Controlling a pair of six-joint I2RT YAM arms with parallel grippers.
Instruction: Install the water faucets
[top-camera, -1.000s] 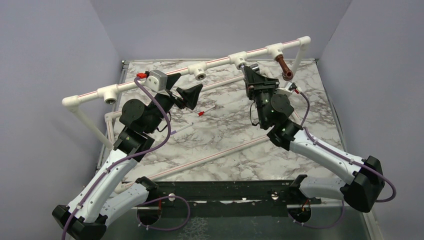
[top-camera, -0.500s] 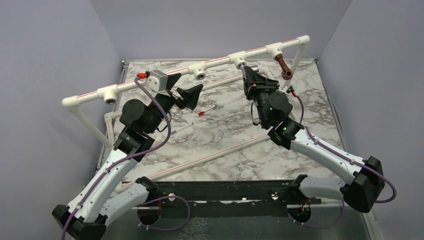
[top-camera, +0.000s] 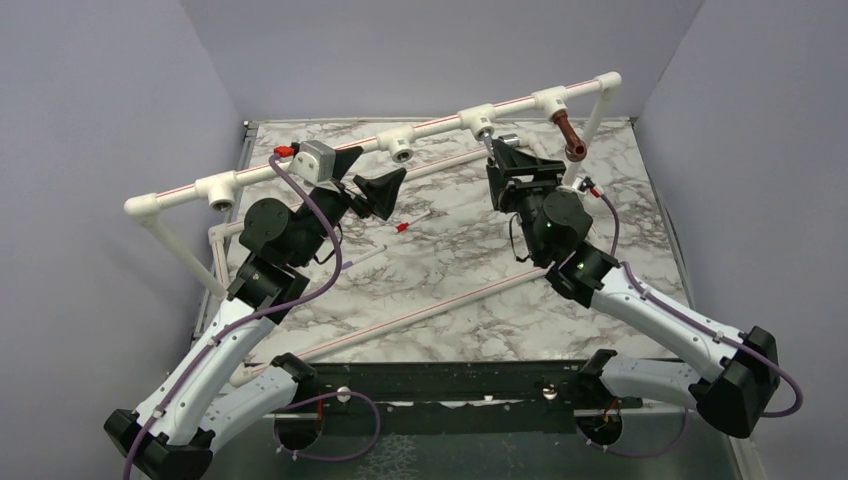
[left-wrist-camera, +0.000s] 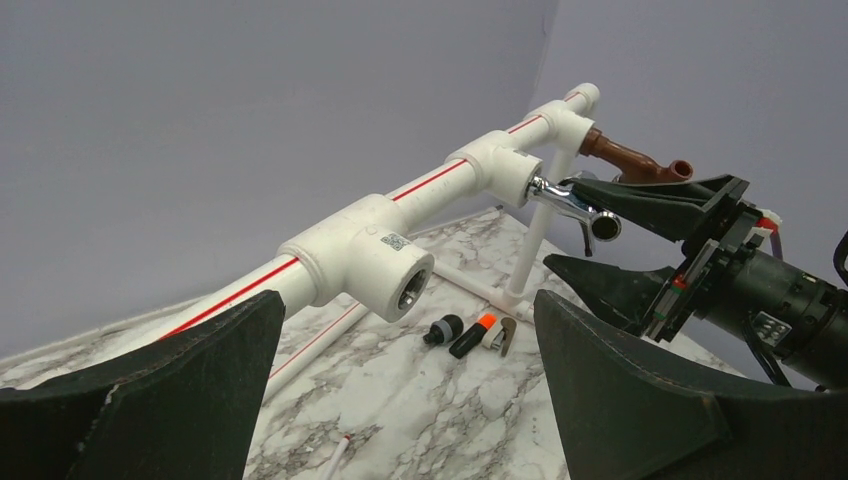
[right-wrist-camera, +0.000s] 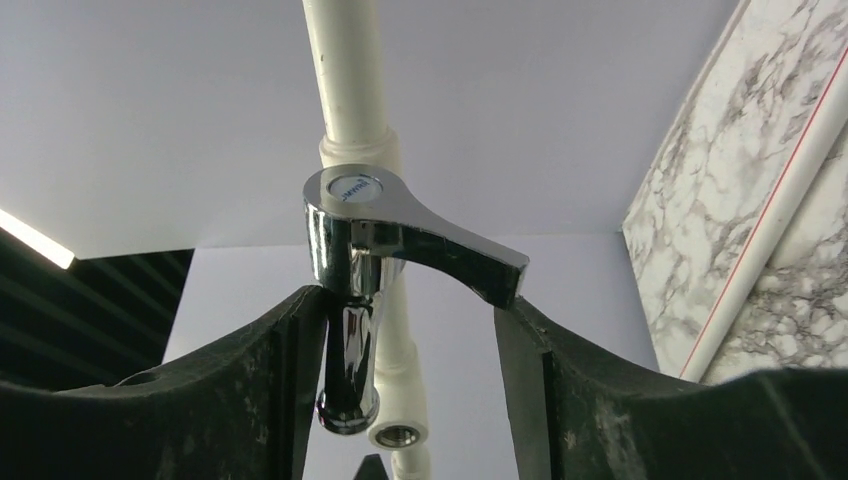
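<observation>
Chrome faucet (right-wrist-camera: 360, 250) seated in a white tee socket (left-wrist-camera: 497, 165) on the pipe rail (top-camera: 440, 122), right pincer (right-wrist-camera: 410, 310) spread around its spout, reddish-brown faucet (top-camera: 568, 135) in the neighbouring socket, left pincer (top-camera: 372, 172) spread wide just before a bare tee socket (left-wrist-camera: 375, 265), red-tipped stick (top-camera: 405, 228) on the marble worktop (top-camera: 450, 270).

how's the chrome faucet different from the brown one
The chrome faucet is shiny silver with a lever handle; the brown faucet is reddish-brown, no lever visible. The right hand straddles the chrome faucet; no hand is at the brown faucet. Both stick out from the white pipe.
</observation>
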